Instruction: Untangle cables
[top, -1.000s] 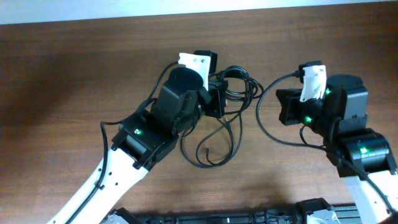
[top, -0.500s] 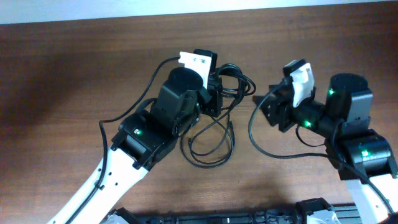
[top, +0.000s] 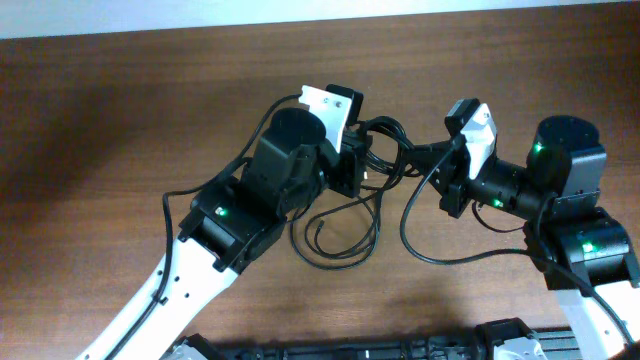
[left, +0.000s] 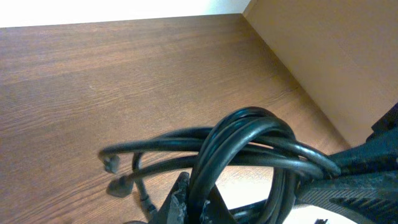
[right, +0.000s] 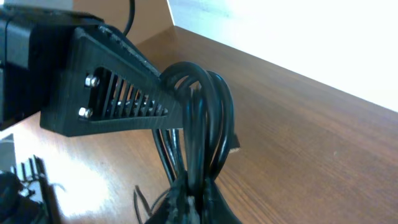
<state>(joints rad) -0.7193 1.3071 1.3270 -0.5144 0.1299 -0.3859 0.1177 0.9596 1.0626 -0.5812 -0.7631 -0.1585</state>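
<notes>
The black cables (top: 386, 134) form a small coil between my two grippers, with loose loops (top: 340, 240) trailing on the wooden table toward the front. My left gripper (top: 362, 165) is shut on the coil's left side. In the left wrist view the cables (left: 249, 134) loop up out of the jaws (left: 196, 202), and two small plug ends (left: 112, 165) hang near the table. My right gripper (top: 427, 160) is shut on the coil's right side. In the right wrist view several strands (right: 202, 106) rise from its jaws (right: 196, 199).
The wooden table (top: 120, 120) spreads out to the left and at the back. The left gripper's slotted black finger (right: 118, 93) lies close to the right gripper. A thicker black wire of the right arm (top: 430, 250) arcs over the table. A light wall edge (left: 311, 56) shows at the far side.
My right gripper has moved left to the coil and closed on its right side. The left gripper shifted slightly right with the coil. The loose loops shifted on the table.
</notes>
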